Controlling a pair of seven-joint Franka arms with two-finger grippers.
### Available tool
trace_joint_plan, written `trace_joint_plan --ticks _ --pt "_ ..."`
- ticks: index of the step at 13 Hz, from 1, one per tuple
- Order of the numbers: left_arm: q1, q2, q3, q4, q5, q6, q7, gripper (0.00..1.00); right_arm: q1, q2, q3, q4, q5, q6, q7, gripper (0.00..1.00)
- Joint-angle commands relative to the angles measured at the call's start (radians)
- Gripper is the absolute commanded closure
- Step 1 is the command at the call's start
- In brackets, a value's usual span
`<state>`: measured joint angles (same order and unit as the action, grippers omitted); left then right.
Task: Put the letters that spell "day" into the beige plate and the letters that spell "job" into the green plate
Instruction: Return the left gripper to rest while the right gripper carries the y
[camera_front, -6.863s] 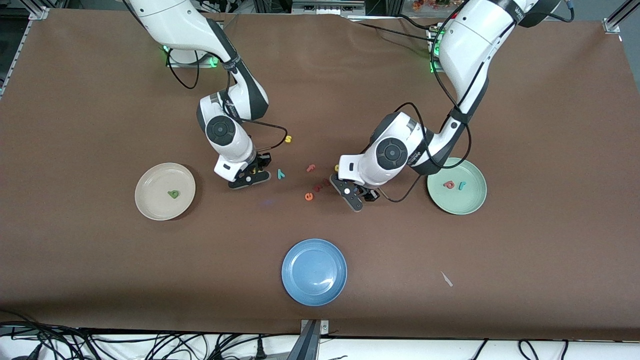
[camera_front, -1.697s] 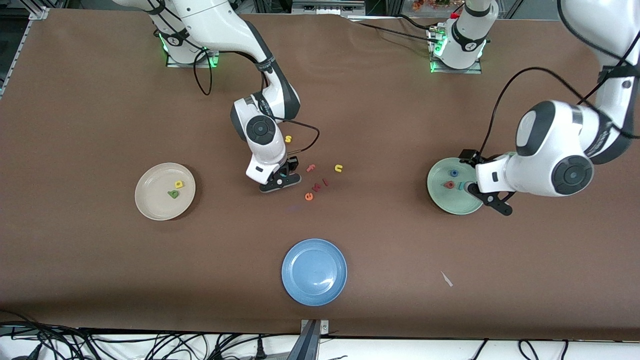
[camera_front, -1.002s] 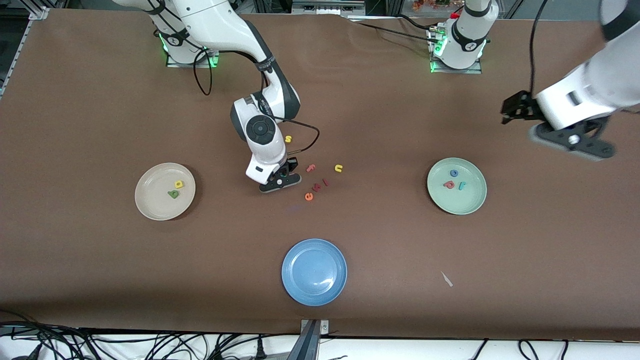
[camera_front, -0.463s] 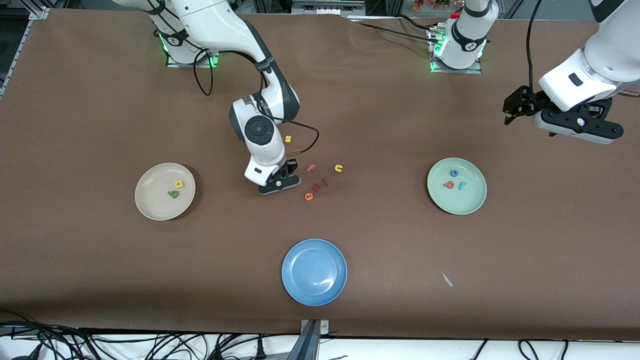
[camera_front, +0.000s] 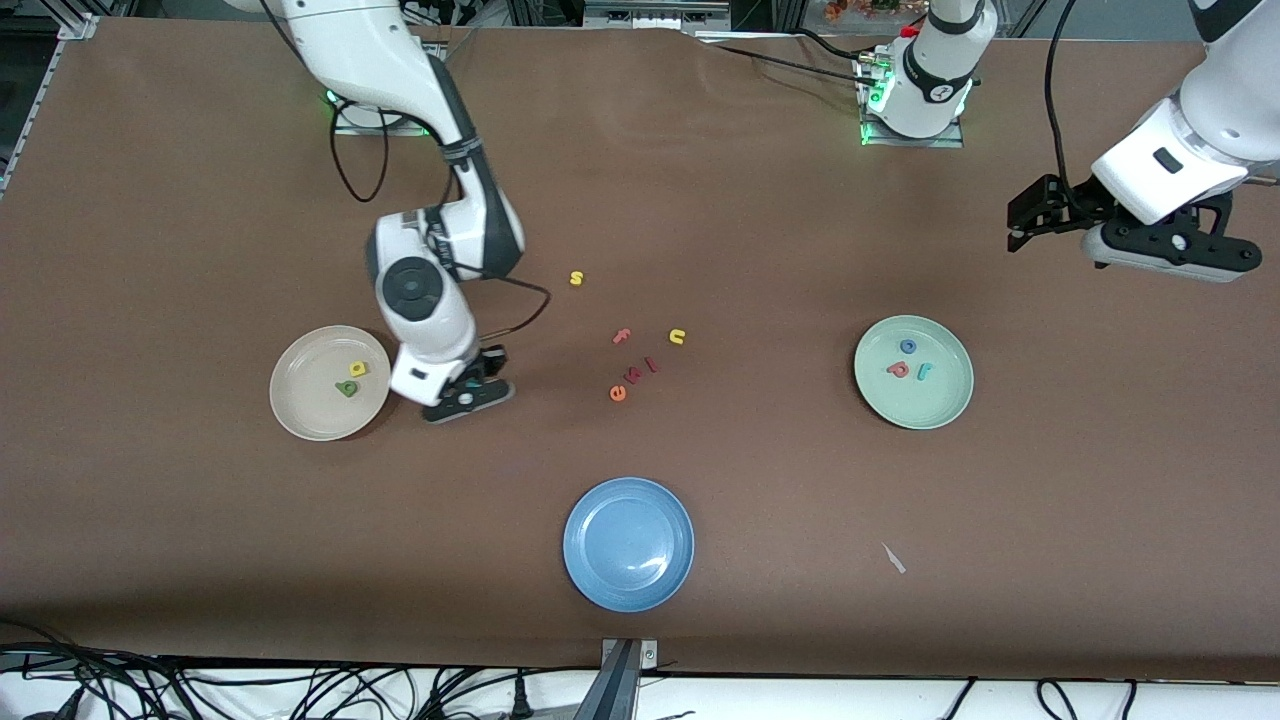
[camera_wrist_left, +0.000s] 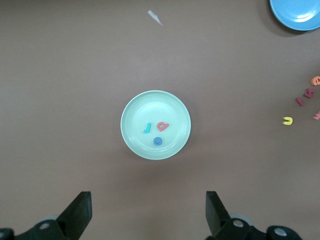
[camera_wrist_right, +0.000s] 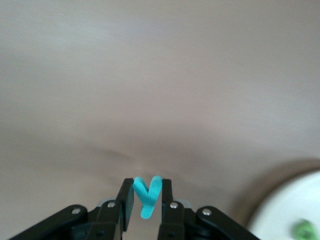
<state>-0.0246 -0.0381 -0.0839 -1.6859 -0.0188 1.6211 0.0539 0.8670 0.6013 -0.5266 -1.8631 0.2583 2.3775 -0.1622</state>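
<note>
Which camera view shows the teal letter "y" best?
The right wrist view: the teal "y" sits clearly between the shut jaws of the right gripper. The front view hides it under that gripper; the left wrist view misses it.

"j", "o", "b" in green plate — "d", "a" in beige plate

In the right wrist view the table is blurred, and the beige plate is cut off at the corner, its green letter only a smear. The left gripper's fingers (their bases, that is) run off the left wrist view's edge. The blue plate is cropped there too.
</note>
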Motion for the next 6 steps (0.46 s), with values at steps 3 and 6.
trace_joint_plan --ticks 3,6 --pt "0.006 -0.019 0.029 -0.009 -0.018 -0.036 -0.014 0.0 -0.014 -0.109 -0.142 -0.137 0.025 0.003 -0.253 0.8" --pt "0.022 -0.017 0.029 -0.008 -0.018 -0.036 -0.006 0.0 -0.15 -0.086 -0.139 -0.14 0.041 0.008 -0.362 0.76"
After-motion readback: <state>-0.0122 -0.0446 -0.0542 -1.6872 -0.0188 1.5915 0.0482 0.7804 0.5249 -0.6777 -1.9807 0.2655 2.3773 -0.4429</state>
